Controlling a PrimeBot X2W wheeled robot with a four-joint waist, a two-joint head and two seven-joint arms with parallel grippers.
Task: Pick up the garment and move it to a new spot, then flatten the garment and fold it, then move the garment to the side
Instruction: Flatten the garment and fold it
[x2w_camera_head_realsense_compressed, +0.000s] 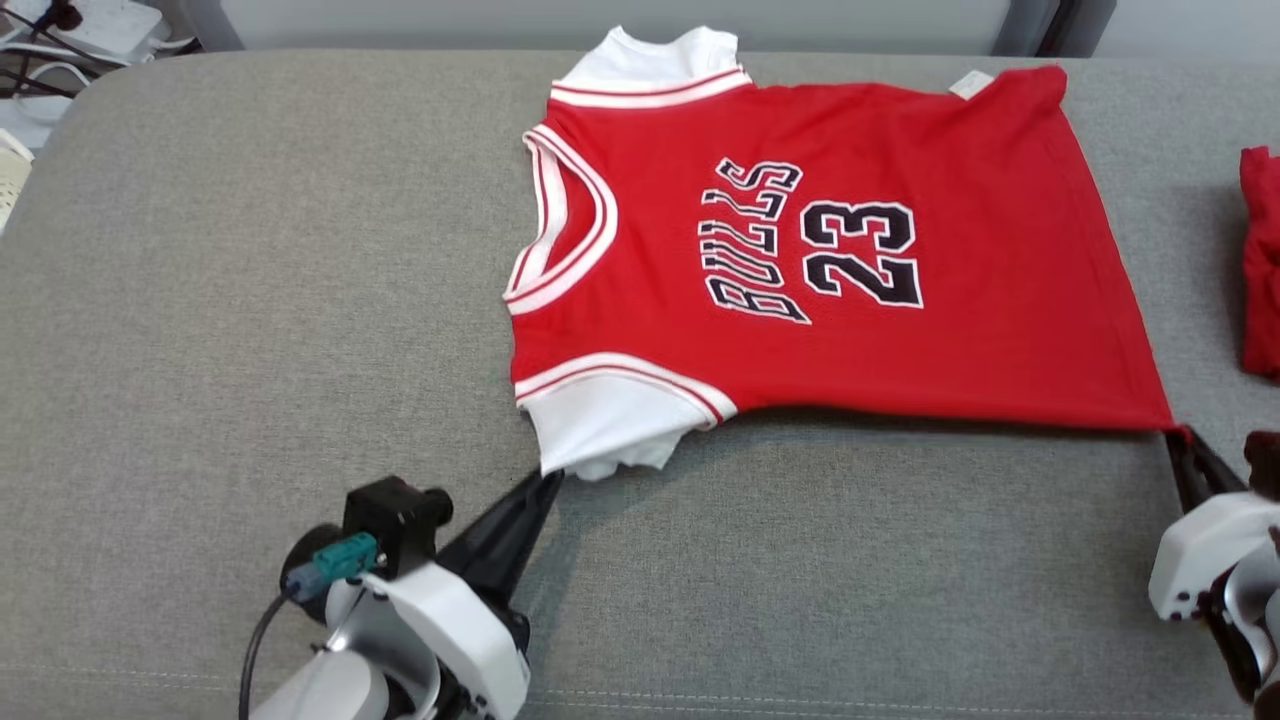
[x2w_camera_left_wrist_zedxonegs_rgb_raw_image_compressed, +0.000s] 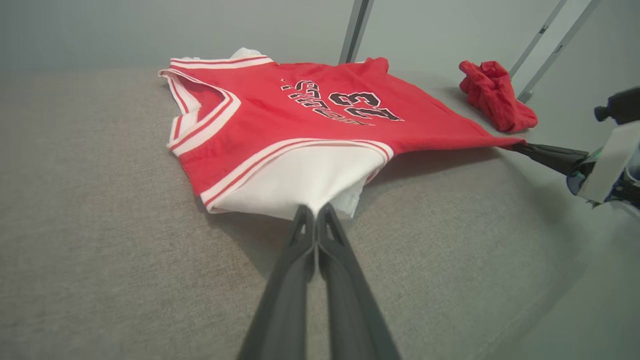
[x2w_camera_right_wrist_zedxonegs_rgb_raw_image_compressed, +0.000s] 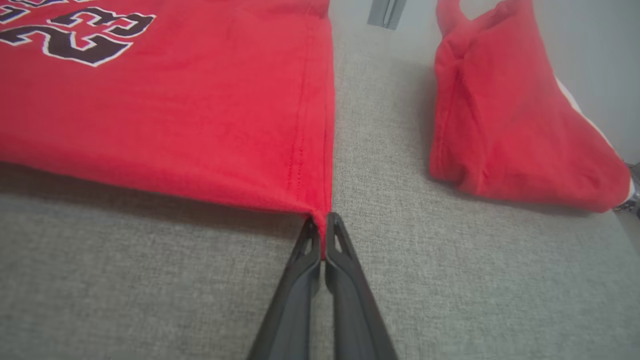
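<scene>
Left gripper (x2w_camera_head_realsense_compressed: 552, 482): fingers pressed together, pinching the white near sleeve (x2w_camera_head_realsense_compressed: 610, 420). Right gripper (x2w_camera_head_realsense_compressed: 1178, 440): clamped on the near hem corner. Red Bulls 23 jersey (x2w_camera_head_realsense_compressed: 900, 300): spread face-up on grey padded surface (x2w_camera_head_realsense_compressed: 250, 300), near edge taut between grips. Likely light, limp, stretchy; best taken at corners and hems.

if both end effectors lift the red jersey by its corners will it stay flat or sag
Probably floppy: the jersey is thin cloth, its sleeve bunching at the left end effector. Likely sags mid-span unless the right end effector pulls it taut.
</scene>
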